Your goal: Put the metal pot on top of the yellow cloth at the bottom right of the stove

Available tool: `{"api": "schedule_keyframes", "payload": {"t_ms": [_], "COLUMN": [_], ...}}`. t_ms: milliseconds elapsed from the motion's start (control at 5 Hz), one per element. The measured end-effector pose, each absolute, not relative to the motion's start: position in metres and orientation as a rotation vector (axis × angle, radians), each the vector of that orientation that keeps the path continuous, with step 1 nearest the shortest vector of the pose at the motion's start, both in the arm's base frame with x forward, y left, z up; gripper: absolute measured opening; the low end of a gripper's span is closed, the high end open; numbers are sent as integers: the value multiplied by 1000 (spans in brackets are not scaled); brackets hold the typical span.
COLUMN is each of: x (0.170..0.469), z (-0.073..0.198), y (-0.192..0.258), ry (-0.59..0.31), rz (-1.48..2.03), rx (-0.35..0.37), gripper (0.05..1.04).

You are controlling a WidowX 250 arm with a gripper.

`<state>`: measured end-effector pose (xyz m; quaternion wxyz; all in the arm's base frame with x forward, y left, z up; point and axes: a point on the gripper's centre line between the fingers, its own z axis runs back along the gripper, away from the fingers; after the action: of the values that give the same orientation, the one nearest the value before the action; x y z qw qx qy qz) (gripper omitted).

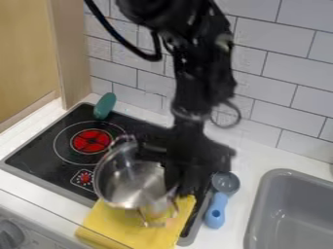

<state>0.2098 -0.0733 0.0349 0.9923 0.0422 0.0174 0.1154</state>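
While the arm [198, 73] hangs nearly straight down from the top, its tool [170, 176] is at the metal pot's [129, 181] right side, can't tell if apart or together. Pot's mouth faces up, handle line upper-left to lower-right, over the stove [40, 148] and yellow cloth's [133, 229] upper edge.

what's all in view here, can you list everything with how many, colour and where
metal pot: 1, silver, over the stove's front and the cloth's back edge
cloth: 1, yellow, bottom centre
stove: 1, black with grey rim, left to centre
burner: 1 lit, red, left of the pot
object, unclear what: 1, green, stove's back left corner
scoop-like utensil: 1, grey-blue, light blue handle, right of the cloth
sink: 1, grey, lower right
counter: 1, white, around the stove
wall tiles: many, pale grey, behind
wood panelling: tan, upper left
knob: 1, grey, bottom left
robot arm: 1, black, top centre
gripper: 1, black, at the pot's right side
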Motion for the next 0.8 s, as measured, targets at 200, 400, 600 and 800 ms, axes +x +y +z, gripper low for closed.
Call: {"api": "schedule_keyframes", "payload": {"t_ms": [200,400,600,800], "x": [206,201,199,194], "z": [27,21,14,11], "y": [-77,-75,-75,-75], "ry": [46,57,73,83], "rz": [238,255,259,272], "rx": [98,104,110,100], "gripper": [67,67,67,94]}}
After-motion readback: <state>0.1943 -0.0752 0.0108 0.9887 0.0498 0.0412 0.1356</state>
